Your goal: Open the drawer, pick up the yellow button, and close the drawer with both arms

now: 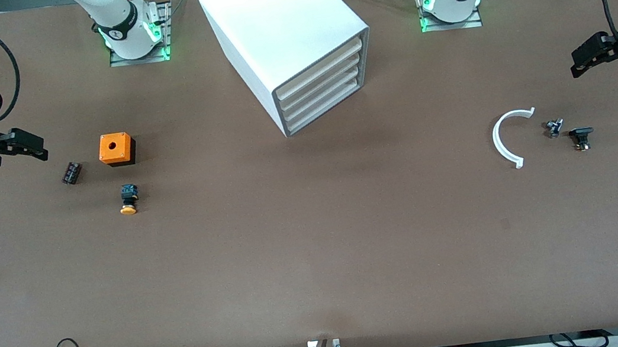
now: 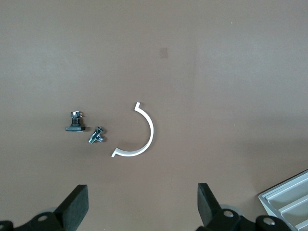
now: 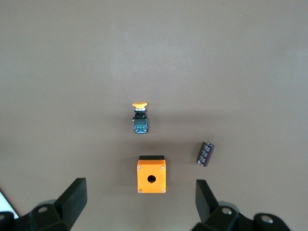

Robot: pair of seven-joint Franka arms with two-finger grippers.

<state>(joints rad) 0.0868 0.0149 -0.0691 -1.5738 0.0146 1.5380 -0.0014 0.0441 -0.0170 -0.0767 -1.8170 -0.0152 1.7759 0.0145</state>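
Observation:
The white cabinet (image 1: 284, 33) stands mid-table near the arms' bases, and its top drawer (image 1: 319, 72) is shut flush with the three below. The button (image 1: 128, 199) (image 3: 140, 118), orange cap on a black-and-blue body, lies on its side on the bare table toward the right arm's end. My right gripper (image 1: 29, 146) (image 3: 142, 199) hangs open and empty over that end of the table, beside the orange cube. My left gripper (image 1: 589, 56) (image 2: 143, 204) hangs open and empty over the left arm's end, with nothing between its fingers.
An orange cube with a hole (image 1: 116, 149) (image 3: 151, 176) and a dark cylinder (image 1: 71, 172) (image 3: 205, 153) lie by the button. A white half-ring (image 1: 504, 139) (image 2: 139, 132) and two small black parts (image 1: 554, 127) (image 1: 581, 137) lie toward the left arm's end. The cabinet's corner (image 2: 288, 199) shows in the left wrist view.

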